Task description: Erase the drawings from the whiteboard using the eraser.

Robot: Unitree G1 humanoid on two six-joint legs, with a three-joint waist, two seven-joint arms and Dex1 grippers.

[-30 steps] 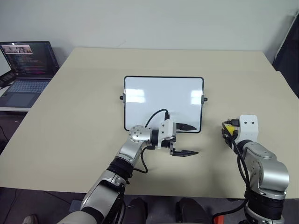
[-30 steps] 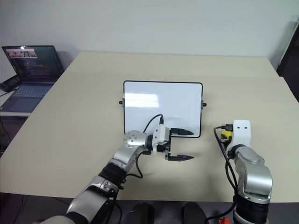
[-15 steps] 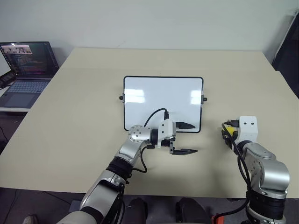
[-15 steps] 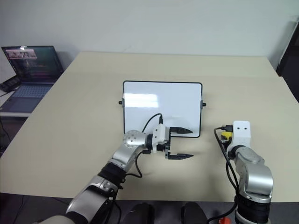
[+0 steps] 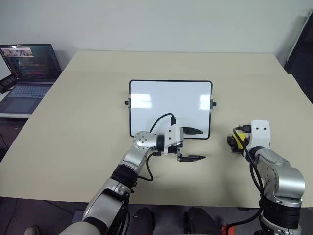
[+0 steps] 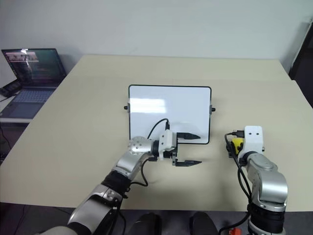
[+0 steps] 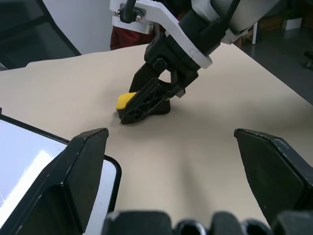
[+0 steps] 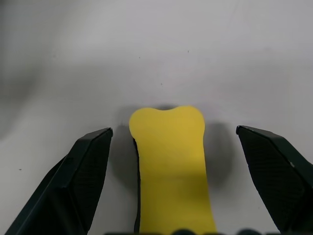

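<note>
**Board wiped, eraser set down**

The right gripper stands with its jaws wide apart on either side of the yellow eraser, which lies flat on the table and touches neither finger. The left gripper, also spread open and holding nothing, points sideways at the near edge of the whiteboard. The board lies mid-table, just beside the eraser, and its visible surface is white, with no drawings to be made out. The erasing looks done; only pulling the arms clear appears to remain. A laptop sits off to the left.
</note>
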